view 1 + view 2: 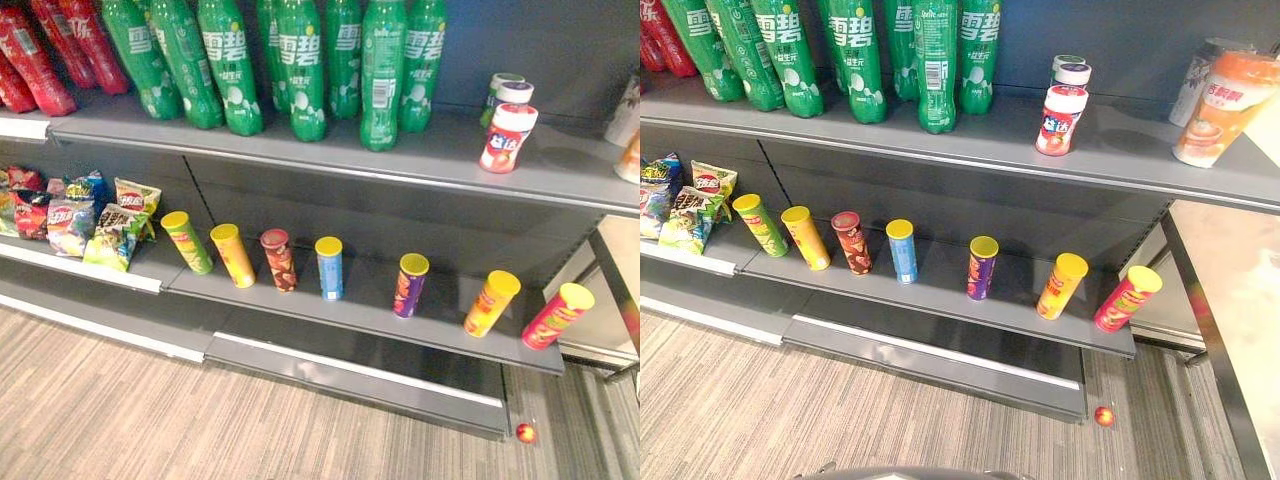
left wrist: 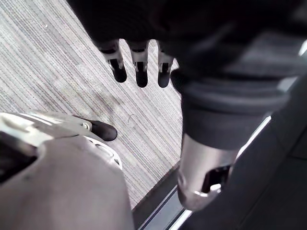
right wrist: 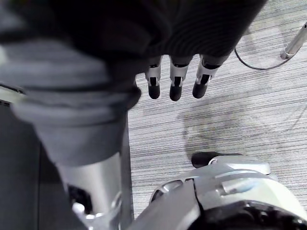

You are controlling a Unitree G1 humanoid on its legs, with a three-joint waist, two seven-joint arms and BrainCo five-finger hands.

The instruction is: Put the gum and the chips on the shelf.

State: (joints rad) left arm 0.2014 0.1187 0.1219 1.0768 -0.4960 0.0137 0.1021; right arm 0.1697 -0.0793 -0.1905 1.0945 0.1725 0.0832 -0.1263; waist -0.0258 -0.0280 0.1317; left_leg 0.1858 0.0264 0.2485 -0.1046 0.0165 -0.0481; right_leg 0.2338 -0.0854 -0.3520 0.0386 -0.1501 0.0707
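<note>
Several chip cans stand tilted in a row on the lower shelf, from a green one on the left to a pink one on the right. Gum bottles with white lids stand on the upper shelf, right of the green bottles. My left hand hangs over the striped carpet with relaxed fingers and holds nothing. My right hand hangs the same way over the carpet, fingers straight and empty.
Green soda bottles and red bottles line the upper shelf. Snack bags lie at the lower left. Orange and white cups stand at the upper right. A small red ball lies on the carpet by the shelf base.
</note>
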